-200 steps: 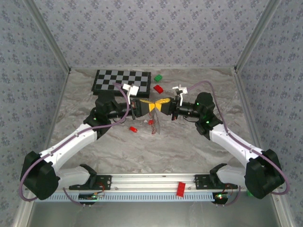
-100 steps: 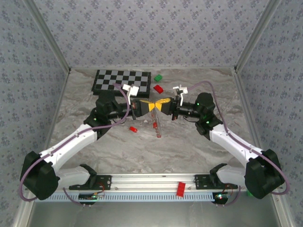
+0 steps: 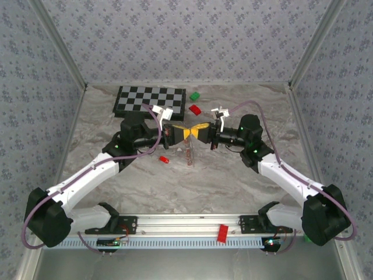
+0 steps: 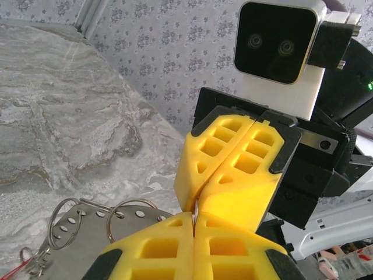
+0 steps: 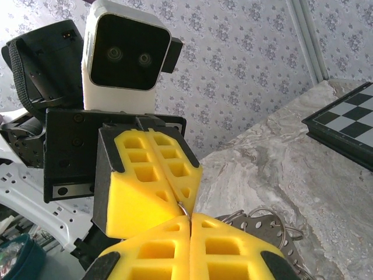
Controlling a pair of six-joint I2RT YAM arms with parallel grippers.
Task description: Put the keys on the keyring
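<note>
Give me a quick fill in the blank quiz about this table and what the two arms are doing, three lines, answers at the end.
1. The left gripper and the right gripper meet tip to tip, both pinching the keyring with pads coloured ____.
2. The checkerboard lies at the back of the table, on the ____ arm's side.
3. Beside the checkerboard lie a red block and a ____ block.
Answers: yellow; left; green.

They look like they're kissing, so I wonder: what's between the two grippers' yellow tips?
A thin loop of metal wire, likely the keyring, pinched where the left gripper and right gripper meet; both wrist views show it.
</note>
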